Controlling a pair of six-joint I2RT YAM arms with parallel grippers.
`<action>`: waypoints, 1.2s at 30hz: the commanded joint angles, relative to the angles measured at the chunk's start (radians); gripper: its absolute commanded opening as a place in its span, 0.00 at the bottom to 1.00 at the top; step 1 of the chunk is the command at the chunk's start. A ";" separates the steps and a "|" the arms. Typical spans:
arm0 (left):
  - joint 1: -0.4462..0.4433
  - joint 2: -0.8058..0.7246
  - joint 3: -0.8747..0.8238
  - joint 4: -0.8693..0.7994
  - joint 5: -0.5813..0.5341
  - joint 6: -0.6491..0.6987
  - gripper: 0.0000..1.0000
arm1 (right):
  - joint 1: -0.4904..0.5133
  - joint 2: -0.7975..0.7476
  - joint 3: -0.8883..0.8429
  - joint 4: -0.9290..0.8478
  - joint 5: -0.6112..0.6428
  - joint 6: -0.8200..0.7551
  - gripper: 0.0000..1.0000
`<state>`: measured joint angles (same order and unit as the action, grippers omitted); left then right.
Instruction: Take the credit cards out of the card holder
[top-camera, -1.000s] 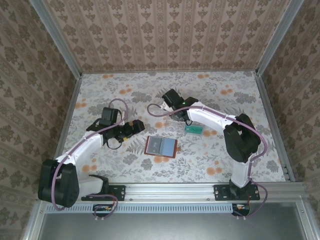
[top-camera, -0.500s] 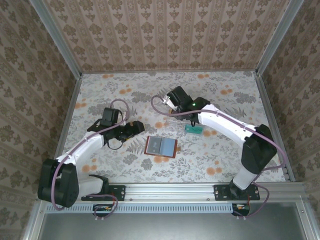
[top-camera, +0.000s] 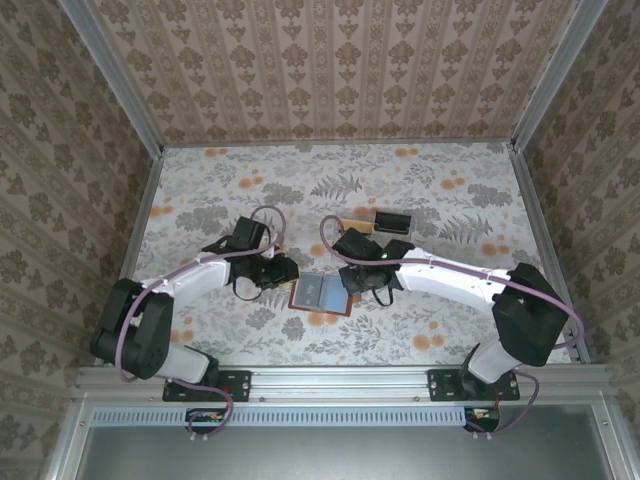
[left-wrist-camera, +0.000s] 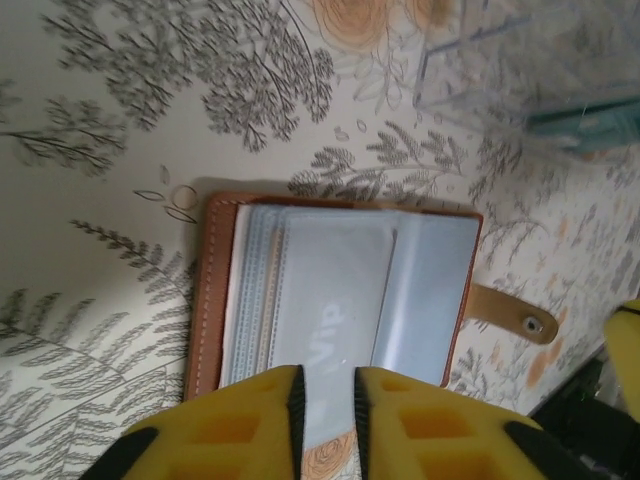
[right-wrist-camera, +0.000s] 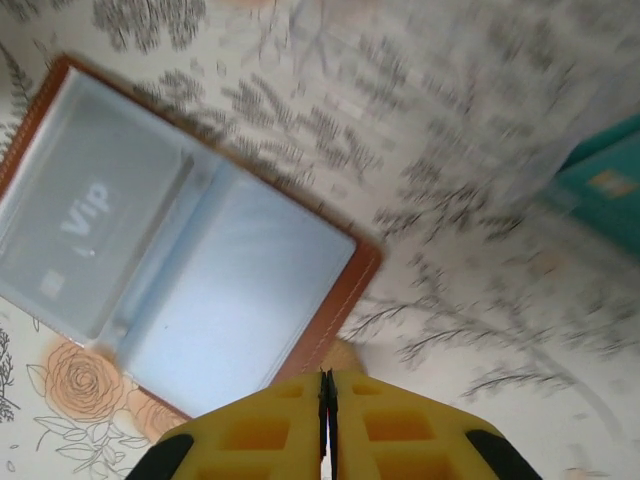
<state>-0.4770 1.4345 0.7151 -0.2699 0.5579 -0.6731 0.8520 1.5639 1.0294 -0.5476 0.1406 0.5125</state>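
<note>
On floral table, square leather card holder.

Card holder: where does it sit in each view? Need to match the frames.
Top external: the card holder lies open mid-table, towards the near edge.
Left wrist: the card holder is centre frame, open, brown rim all round.
Right wrist: the card holder fills the left half, open and tilted.
Shared landmark: the Vip card in its clear sleeve, readable in both wrist views.
</note>
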 joint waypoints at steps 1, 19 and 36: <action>-0.018 0.025 0.027 0.001 0.024 0.024 0.21 | 0.019 0.035 -0.051 0.095 -0.066 0.188 0.14; -0.044 0.093 0.012 0.013 0.013 0.038 0.35 | 0.024 0.131 -0.098 0.136 -0.062 0.224 0.14; -0.067 0.144 0.009 0.061 0.064 0.044 0.47 | 0.026 0.154 -0.105 0.149 -0.073 0.235 0.16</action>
<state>-0.5320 1.5585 0.7181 -0.2222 0.5934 -0.6487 0.8719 1.6909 0.9401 -0.3996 0.0723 0.7338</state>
